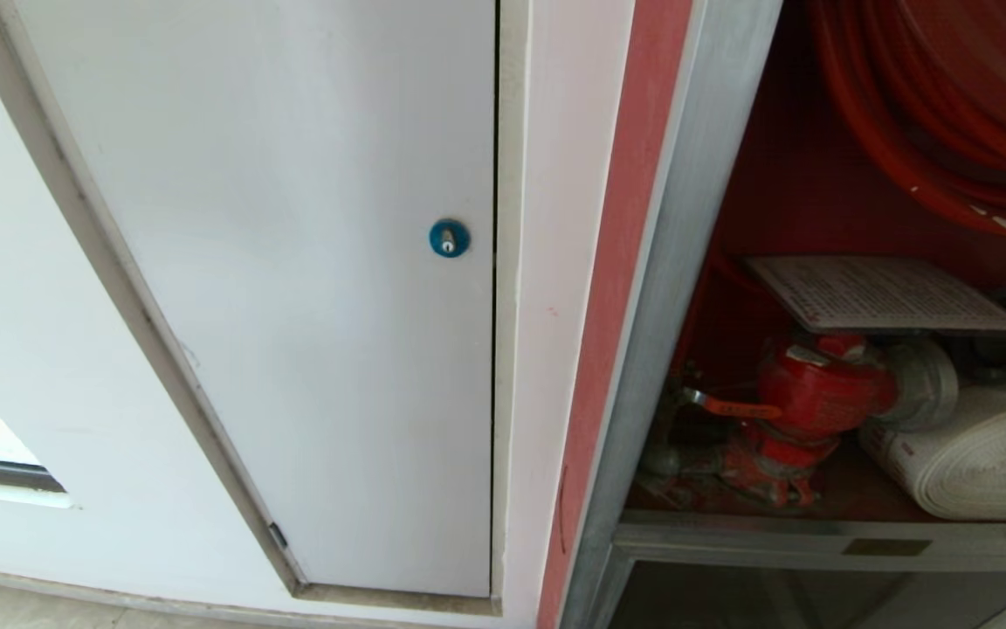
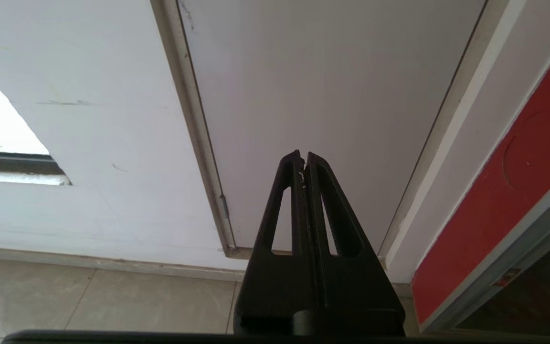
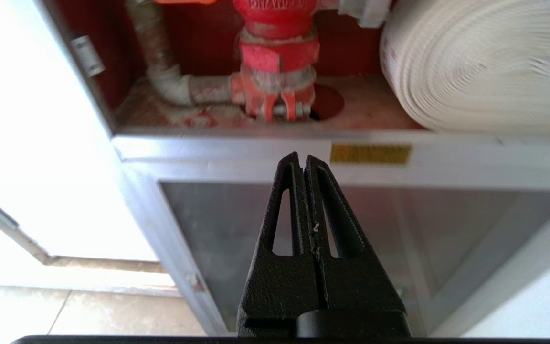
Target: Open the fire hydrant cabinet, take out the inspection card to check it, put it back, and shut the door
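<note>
Head view: the cabinet [image 1: 686, 288] stands open, red inside. The card [image 1: 883, 293] lies flat above the red valve [image 1: 817, 389], beside the rolled hose [image 1: 983, 454], under the reel [image 1: 940, 114]. To the left is a white panel [image 1: 293, 262] with a blue lock [image 1: 449, 238].

Left wrist view: the left tool [image 2: 303, 160] is closed and empty, facing the panel.

Right wrist view: the right tool [image 3: 302, 161] is closed and empty, before the cabinet's lower frame, below the valve.

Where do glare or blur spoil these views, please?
Right wrist view: the wall beside the fire hydrant cabinet is blown out white and the white rolled hose is smeared. Left wrist view: a bright overexposed opening at one edge. Head view: the opening at the left edge is blown out white.
</note>
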